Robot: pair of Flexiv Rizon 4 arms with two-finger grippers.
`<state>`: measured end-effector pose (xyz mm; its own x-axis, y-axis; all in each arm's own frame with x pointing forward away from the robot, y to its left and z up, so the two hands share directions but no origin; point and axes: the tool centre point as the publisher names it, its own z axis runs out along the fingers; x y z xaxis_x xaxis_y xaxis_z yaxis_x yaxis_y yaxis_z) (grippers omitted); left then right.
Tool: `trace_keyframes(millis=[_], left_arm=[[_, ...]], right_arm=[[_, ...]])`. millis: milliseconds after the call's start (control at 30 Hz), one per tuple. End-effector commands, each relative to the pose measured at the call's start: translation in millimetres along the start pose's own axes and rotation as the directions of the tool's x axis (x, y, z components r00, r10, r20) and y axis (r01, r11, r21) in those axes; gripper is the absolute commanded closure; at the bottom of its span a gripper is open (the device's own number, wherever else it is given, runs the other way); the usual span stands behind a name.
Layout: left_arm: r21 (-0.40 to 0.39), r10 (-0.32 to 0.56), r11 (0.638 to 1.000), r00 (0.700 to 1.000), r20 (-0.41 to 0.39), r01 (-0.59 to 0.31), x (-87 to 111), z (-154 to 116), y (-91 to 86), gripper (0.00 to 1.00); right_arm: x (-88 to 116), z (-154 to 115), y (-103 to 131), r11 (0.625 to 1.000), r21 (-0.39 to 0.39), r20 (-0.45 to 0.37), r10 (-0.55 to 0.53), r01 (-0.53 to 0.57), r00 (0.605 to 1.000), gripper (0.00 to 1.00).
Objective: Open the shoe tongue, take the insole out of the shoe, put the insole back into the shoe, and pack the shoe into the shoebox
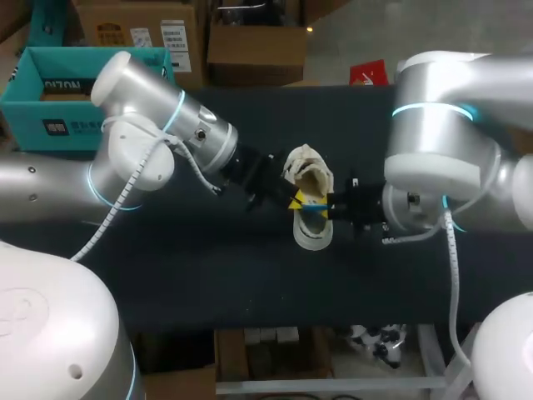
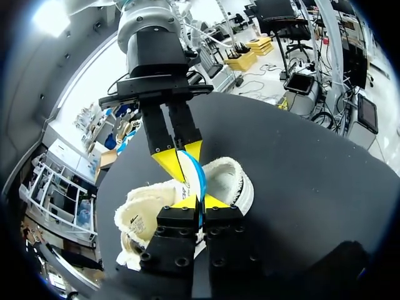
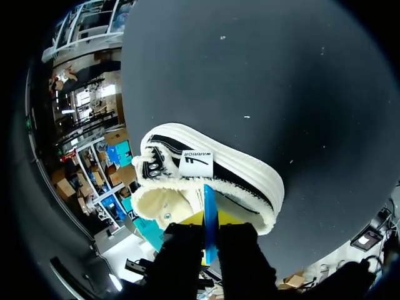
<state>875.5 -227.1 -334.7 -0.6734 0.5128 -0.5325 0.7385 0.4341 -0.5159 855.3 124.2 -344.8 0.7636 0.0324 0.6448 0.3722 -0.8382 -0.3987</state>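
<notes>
1. Both arms are in at the middle of the surface point(image 1: 208, 267), and the shoe point(image 1: 313, 235) lies between them, sole down, opening up
2. Left claw point(image 1: 295, 201) comes in from the left side of the shoe with its yellow tips drawn narrow, pinched on the blue insole point(image 1: 312, 210)
3. Right claw point(image 1: 331, 205) meets it from the other side, also drawn narrow. From its own wrist the blue sheet shows on edge between its two fingers, so I read both claws as gripping the insole
4. Here is the relation that matters: the shoe's long axis runs away from me toward the far edge, while the two claws face each other across it
5. The insole stands on edge over the opening and bridges claw to claw only by its width, so it sits along the shoe, not crosswise to it
6. My call is that seating it needs the sheet's raised heel end lowered and laid flat. With both claws on it, one probably has to let go or follow
7. Neither arm is nearer, as both are right at the shoe
8. The teal shoebox point(image 1: 33, 100) waits well apart at the far left, on the left arm's side, so that arm looks the likelier one for packing
</notes>
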Motion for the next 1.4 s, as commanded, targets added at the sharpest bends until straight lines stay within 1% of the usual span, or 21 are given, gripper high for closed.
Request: trace_keyframes(millis=[33, 200, 233, 267, 367, 433, 600, 667, 833, 867, 900, 967, 1000, 1100, 1133, 1200, 1267, 1300, 1333, 1367, 1400], left_arm=[[-0.008, -0.011, 1.0, 1.0, -0.003, 0.011, -1.6, 5.5, 4.5, 1.0], [-0.025, -0.049, 0.998, 0.999, -0.015, 0.049, -4.2, 9.4, 15.9, 1.0], [-0.027, -0.056, 0.998, 0.998, -0.018, 0.056, -4.4, 10.0, 17.8, 0.97], [-0.03, -0.061, 0.998, 0.998, -0.02, 0.061, -4.7, 10.8, 19.5, 0.87], [-0.03, -0.073, 0.997, 0.997, -0.026, 0.072, -4.3, 12.4, 21.8, 0.74], [-0.028, -0.076, 0.997, 0.997, -0.029, 0.075, -3.0, 12.3, 21.4, 0.62], [-0.001, -0.073, 0.997, 0.997, -0.035, 0.073, -0.6, 3.0, 16.0, 0.48], [0.003, -0.071, 0.997, 0.997, -0.036, 0.071, -0.8, -0.3, 13.6, 0.51], [0.031, -0.063, 0.997, 0.997, -0.034, 0.064, -1.6, -11.3, 4.9, 0.49], [0.032, -0.064, 0.997, 0.997, -0.033, 0.065, -2.2, -14.2, 3.6, 0.46], [0.036, -0.069, 0.997, 0.997, -0.034, 0.07, -2.8, -17.1, 2.7, 0.39], [0.045, -0.083, 0.995, 0.996, -0.034, 0.084, -3.8, -24.1, 0.7, 0.27], [0.046, -0.093, 0.994, 0.995, -0.039, 0.095, -4.2, -28.1, -0.6, 0.22], [0.067, -0.127, 0.989, 0.991, -0.054, 0.13, -4.9, -40.7, -5.4, 0.0], [0.069, -0.135, 0.988, 0.989, -0.052, 0.139, -5.3, -44.2, -6.3, 0.0], [0.082, -0.157, 0.983, 0.986, -0.061, 0.162, -5.2, -51.4, -8.0, 0.0], [0.075, -0.178, 0.98, 0.981, -0.072, 0.184, -4.2, -56.5, -9.8, 0.0], [0.07, -0.2, 0.976, 0.976, -0.086, 0.206, -3.3, -59.0, -10.8, 0.0], [0.062, -0.207, 0.975, 0.974, -0.091, 0.213, -2.9, -60.3, -11.0, 0.0], [0.057, -0.224, 0.971, 0.969, -0.1, 0.23, -2.3, -63.7, -10.6, 0.0], [0.049, -0.247, 0.966, 0.963, -0.108, 0.253, -2.1, -66.1, -10.2, 0.0]], right_arm=[[6.9, 13.3, 3.0, 1.0, -0.017, 0.042, -0.004, 0.005, 0.999, 1.0], [8.9, 24.4, 8.1, 1.0, -0.02, 0.056, -0.002, 0.003, 0.998, 1.0], [9.0, 26.2, 8.8, 1.0, -0.023, 0.064, 0.0, 0.002, 0.998, 1.0], [9.0, 27.9, 9.7, 1.0, -0.025, 0.067, 0.001, 0.001, 0.998, 1.0], [8.7, 31.3, 11.5, 1.0, -0.028, 0.076, 0.005, -0.003, 0.997, 1.0], [8.3, 32.3, 11.7, 0.999, -0.038, 0.089, 0.007, -0.004, 0.996, 1.0], [3.6, 26.2, 8.7, 0.999, -0.049, 0.095, 0.007, -0.003, 0.995, 1.0], [1.7, 23.0, 7.1, 0.999, -0.054, 0.096, 0.007, -0.002, 0.995, 1.0], [-3.6, 18.9, 4.7, 0.998, -0.062, 0.113, 0.012, -0.005, 0.993, 1.0], [-5.3, 17.7, 4.1, 0.998, -0.063, 0.117, 0.014, -0.007, 0.993, 0.91], [-6.9, 16.3, 3.4, 0.998, -0.064, 0.119, 0.015, -0.007, 0.993, 0.7], [-9.9, 11.9, 0.8, 0.997, -0.07, 0.127, 0.019, -0.01, 0.992, 0.53], [-10.8, 9.0, -1.3, 0.997, -0.075, 0.13, 0.018, -0.009, 0.991, 0.36], [-11.9, -0.8, -8.4, 0.996, -0.089, 0.137, 0.014, -0.002, 0.99, 0.23], [-11.8, -3.5, -10.6, 0.996, -0.093, 0.14, 0.014, -0.001, 0.99, 0.18], [-10.0, -8.3, -16.7, 0.995, -0.097, 0.145, 0.01, 0.004, 0.989, 0.21], [-6.6, -12.5, -24.3, 0.995, -0.096, 0.146, -0.005, 0.019, 0.989, 0.29], [-4.0, -15.1, -29.0, 0.995, -0.096, 0.144, -0.021, 0.035, 0.989, 0.55], [-1.9, -16.2, -32.2, 0.995, -0.09, 0.141, -0.031, 0.044, 0.99, 0.7], [0.2, -16.2, -34.5, 0.995, -0.084, 0.138, -0.044, 0.056, 0.99, 1.0], [2.3, -14.4, -36.1, 0.995, -0.074, 0.139, -0.055, 0.066, 0.989, 1.0]])
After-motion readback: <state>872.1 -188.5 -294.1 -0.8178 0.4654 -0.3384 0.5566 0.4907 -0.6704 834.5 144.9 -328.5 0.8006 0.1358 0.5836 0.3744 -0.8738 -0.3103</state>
